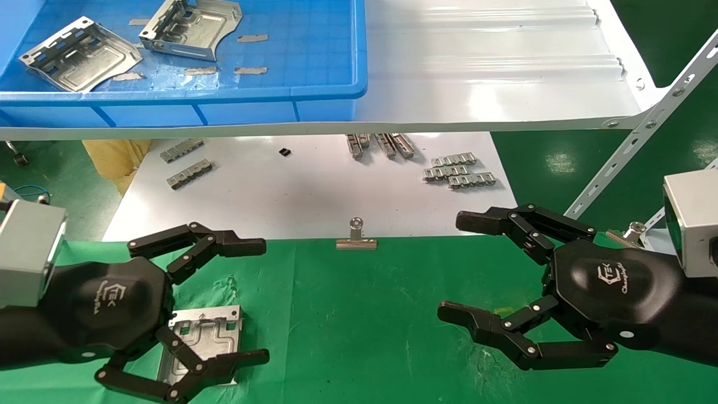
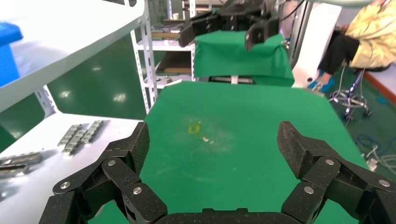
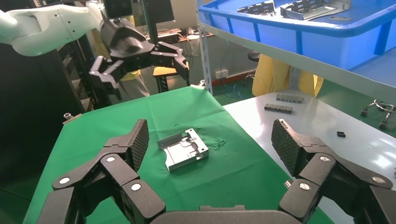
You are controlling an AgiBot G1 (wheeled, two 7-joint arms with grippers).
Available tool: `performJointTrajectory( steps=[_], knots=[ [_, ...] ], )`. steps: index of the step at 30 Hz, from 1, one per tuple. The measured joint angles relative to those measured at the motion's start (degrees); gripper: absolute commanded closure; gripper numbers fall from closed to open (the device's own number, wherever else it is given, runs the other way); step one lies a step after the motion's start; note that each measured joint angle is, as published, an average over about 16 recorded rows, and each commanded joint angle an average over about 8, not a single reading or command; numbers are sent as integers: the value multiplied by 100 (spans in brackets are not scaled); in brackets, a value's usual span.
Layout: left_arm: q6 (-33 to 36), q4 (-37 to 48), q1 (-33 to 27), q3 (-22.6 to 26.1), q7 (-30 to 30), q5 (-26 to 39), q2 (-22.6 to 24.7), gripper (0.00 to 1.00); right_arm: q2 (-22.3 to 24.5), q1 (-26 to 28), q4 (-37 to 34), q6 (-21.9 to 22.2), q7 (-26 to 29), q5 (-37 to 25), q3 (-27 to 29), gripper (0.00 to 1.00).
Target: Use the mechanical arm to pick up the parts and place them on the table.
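One silvery bracket point(image 1: 205, 336) lies flat on the green cloth table point(image 1: 359, 314); it also shows in the right wrist view point(image 3: 183, 149). My left gripper point(image 1: 265, 301) is open and empty. It hovers above that bracket without touching it; the right wrist view shows it raised point(image 3: 135, 53). The left wrist view point(image 2: 215, 144) shows only bare cloth between its fingers. My right gripper point(image 1: 451, 266) is open and empty over the right side of the cloth, also seen in its own wrist view point(image 3: 210, 135). Two more brackets point(image 1: 81, 53) point(image 1: 190, 28) lie in the blue tray point(image 1: 325, 92).
The blue tray stands on a glossy white shelf point(image 1: 477, 67) above and behind the table. Below it a white sheet point(image 1: 314, 191) carries small segmented strips point(image 1: 460, 171). A silver binder clip point(image 1: 356, 238) sits at the cloth's far edge. A perforated shelf brace point(image 1: 645, 134) slants at the right.
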Motion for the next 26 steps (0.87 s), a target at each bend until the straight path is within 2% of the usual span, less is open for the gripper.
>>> performJointTrajectory(
  steps=[13,26],
  knots=[
    [-102,-654,584,-674,-579,-183,-58,0,1,-1,-1,1,0,1,0,0],
    [-122,-749,672,-773,-651,-220,-70,0,1,-2,-1,1,0,1,0,0]
  ],
)
